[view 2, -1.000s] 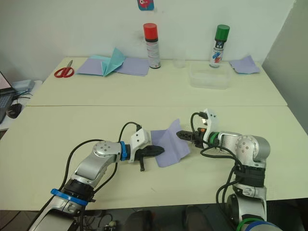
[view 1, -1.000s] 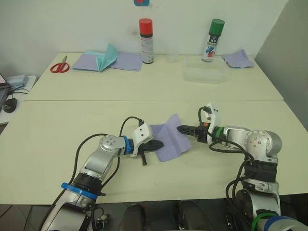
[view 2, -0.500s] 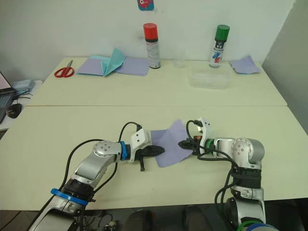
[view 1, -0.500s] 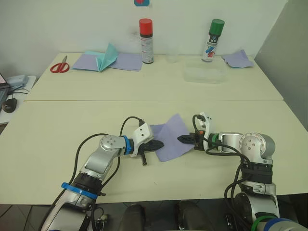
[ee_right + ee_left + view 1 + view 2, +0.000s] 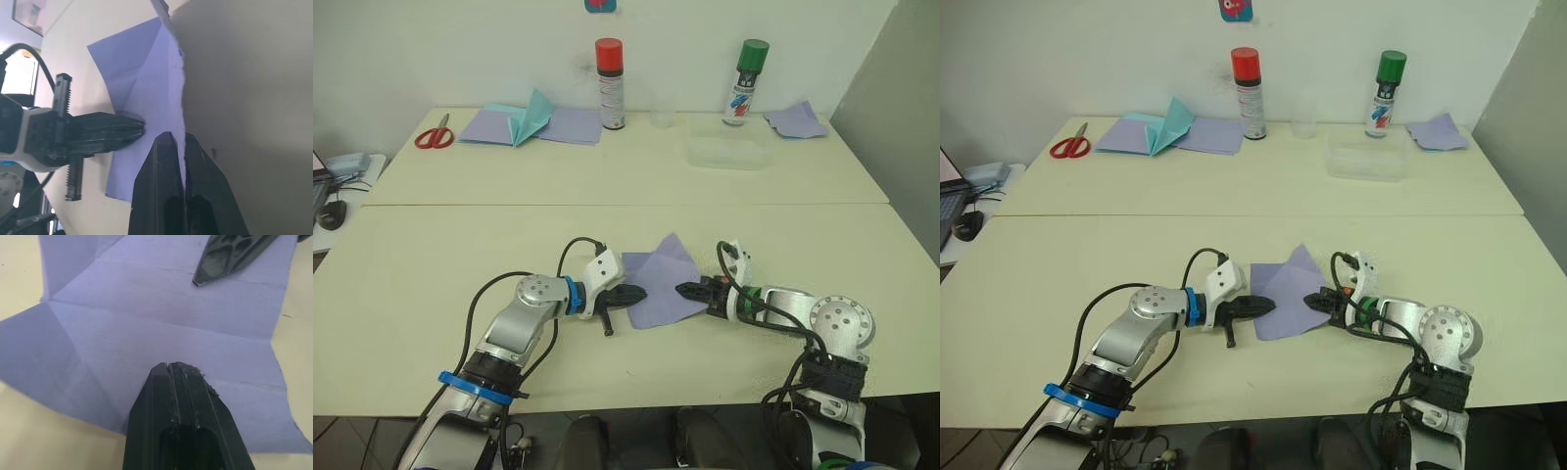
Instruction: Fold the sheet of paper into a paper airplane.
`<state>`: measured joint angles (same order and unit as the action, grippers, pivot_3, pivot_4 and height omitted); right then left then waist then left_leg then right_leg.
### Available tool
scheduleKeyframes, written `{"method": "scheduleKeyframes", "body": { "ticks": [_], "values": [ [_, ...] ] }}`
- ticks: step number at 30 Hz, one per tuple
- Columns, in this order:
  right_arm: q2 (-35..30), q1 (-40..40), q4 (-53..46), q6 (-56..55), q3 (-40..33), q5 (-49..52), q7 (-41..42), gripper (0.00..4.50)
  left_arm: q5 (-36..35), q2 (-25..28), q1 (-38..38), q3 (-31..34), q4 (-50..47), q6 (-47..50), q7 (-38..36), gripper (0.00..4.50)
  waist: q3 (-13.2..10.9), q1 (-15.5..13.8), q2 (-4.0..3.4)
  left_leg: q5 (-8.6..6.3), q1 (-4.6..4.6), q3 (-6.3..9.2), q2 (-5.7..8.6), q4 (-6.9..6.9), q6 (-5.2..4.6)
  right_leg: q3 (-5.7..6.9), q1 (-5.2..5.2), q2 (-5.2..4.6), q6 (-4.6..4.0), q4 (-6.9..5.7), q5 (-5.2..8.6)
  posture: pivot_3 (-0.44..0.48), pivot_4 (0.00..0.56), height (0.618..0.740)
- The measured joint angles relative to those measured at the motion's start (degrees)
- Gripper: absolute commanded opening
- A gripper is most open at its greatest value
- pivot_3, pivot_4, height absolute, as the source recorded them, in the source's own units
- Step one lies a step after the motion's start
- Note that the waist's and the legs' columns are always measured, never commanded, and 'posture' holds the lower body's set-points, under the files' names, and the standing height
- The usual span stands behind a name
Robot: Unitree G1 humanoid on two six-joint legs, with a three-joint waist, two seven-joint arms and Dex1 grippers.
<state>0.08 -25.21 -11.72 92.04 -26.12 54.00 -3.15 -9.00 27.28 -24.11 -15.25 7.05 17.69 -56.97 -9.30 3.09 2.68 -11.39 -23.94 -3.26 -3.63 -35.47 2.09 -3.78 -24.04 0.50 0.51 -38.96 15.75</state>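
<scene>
On the near half of the surface [image 5: 431,264], the sheet of paper [image 5: 658,282] lies between my two arms, creased but opened out, its far corner lifting a little. My left end effector [image 5: 634,293] is clenched, its tips pressing down on the sheet's left edge, pinning rather than grasping. My right end effector [image 5: 686,290] pinches the sheet's right edge between its fingers [image 5: 164,161], low to the surface.

I judge this an early fold: the sheet carries crease lines, yet no pointed shape is formed. The next move, as I read it, calls for drawing the right edge a little toward the near side and letting it go while the left tips hold the sheet from sliding, then pressing the fold flat. Thin paper may tear or slip if I pull too hard.
</scene>
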Motion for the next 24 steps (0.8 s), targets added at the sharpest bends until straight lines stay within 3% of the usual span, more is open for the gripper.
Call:
{"method": "scheduleKeyframes", "body": {
  "ticks": [10, 17, 24],
  "values": [
    [4.47, 7.29, -2.79, -1.1, -2.12, 25.58, -28.31, 0.02, 0.12, -1.46, -0.27, -0.01, 0.2, 0.51, 1.89, 0.0, -0.01, 0.13, -0.01, 0.0, -0.05, 0.05, -0.02, 0.0, 0.0, -0.04, -0.01, -0.01, 0.0, 0.02, 0.0, 0.0, 0.15, 0.74],
    [-9.32, 11.09, -1.34, -17.62, 13.16, 50.22, -44.98, 0.02, 0.9, -1.61, -0.26, -0.87, 0.04, -0.26, 1.56, 0.0, -0.01, 0.17, 0.0, 0.0, -0.12, 0.02, 0.03, -0.01, -0.01, -0.12, 0.0, -0.05, 0.03, 0.12, -0.01, 0.0, 0.15, 0.74],
    [-21.33, 10.64, -1.28, -26.35, 23.15, 56.9, -43.86, 0.02, 1.46, -0.64, -0.17, -2.78, -1.45, -0.47, 0.97, 0.0, 0.0, 0.12, 0.01, 0.0, -0.12, 0.04, 0.01, 0.0, -0.01, -0.09, 0.03, -0.05, 0.03, 0.17, 0.0, 0.0, 0.15, 0.74]
  ]
}}
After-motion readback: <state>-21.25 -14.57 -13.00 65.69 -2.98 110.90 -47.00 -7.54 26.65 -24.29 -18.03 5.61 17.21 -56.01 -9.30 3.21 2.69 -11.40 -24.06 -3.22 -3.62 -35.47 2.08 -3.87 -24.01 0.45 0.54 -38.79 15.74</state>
